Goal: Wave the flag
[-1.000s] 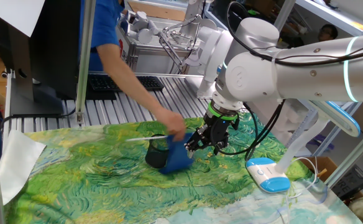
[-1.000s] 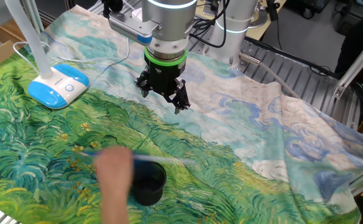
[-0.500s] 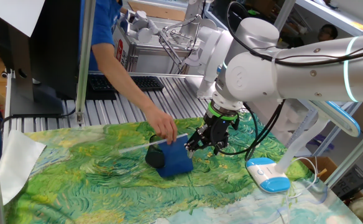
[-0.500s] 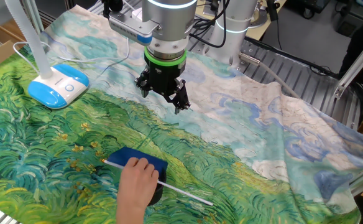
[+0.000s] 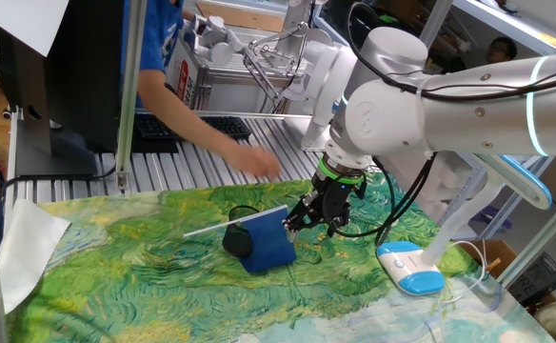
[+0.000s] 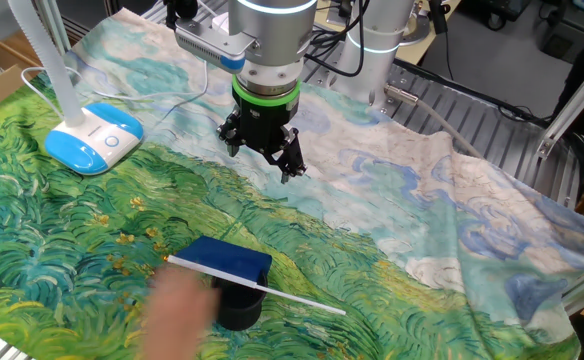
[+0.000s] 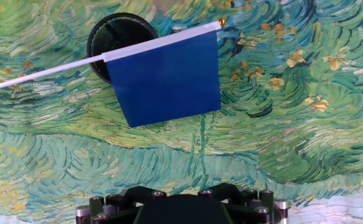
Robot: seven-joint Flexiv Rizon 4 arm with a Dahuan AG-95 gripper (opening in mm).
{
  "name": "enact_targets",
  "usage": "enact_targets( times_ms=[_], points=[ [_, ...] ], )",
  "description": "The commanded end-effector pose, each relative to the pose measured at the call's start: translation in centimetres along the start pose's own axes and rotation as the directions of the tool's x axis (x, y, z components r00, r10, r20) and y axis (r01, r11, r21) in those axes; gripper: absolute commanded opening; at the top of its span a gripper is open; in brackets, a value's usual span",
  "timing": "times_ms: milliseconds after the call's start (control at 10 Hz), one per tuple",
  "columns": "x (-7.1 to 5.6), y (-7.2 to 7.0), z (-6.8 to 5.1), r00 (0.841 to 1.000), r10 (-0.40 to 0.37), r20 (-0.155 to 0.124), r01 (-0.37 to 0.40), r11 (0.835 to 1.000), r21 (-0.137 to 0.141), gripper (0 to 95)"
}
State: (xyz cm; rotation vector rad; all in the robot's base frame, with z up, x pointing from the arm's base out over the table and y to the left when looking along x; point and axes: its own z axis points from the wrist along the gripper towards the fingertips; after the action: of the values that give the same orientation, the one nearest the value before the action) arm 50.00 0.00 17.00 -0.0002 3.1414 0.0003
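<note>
Gripper (image 6: 263,155), open or closed unclear, hovers apart from flag (image 7: 166,74) lying level across cup (image 7: 120,31).

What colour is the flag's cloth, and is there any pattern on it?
Plain blue, no pattern; the flag shows best in the hand view, on a white stick.

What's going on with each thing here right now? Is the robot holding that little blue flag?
flag: not held, its white stick lying across the rim of the cup, cloth hanging down beside it.
black mesh cup: upright on the painted cloth, under the flag.
gripper: apart from the flag, holding nothing; open or shut is hard to tell.
person's hand: blurred, off the flag.
blue-and-white lamp base: sitting on the cloth, untouched.
</note>
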Motion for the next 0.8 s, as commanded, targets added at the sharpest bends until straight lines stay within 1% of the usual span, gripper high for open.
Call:
enact_targets(
  times_ms=[100,200,300,400,500,600,700,800],
  points=[
    [0.0,0.0,0.0,0.741,0.672,0.006,-0.635,0.703,-0.319,0.0],
    [0.0,0.0,0.0,0.702,0.712,0.005,-0.679,0.672,-0.295,0.0],
    [0.1,0.1,0.0,0.706,0.708,0.007,-0.678,0.679,-0.282,0.0],
    [0.2,0.1,0.0,0.734,0.677,0.051,-0.656,0.726,-0.204,0.0],
    [-0.5,0.3,0.8,0.755,0.654,0.054,-0.639,0.751,-0.167,0.0],
    [-1.0,0.5,1.7,0.703,0.710,0.036,-0.697,0.698,-0.166,0.0],
    [-1.2,0.6,2.3,0.700,0.714,0.016,-0.702,0.693,-0.166,0.0],
    [-1.3,0.6,2.6,0.725,0.688,0.008,-0.677,0.715,-0.174,0.0]
  ],
)
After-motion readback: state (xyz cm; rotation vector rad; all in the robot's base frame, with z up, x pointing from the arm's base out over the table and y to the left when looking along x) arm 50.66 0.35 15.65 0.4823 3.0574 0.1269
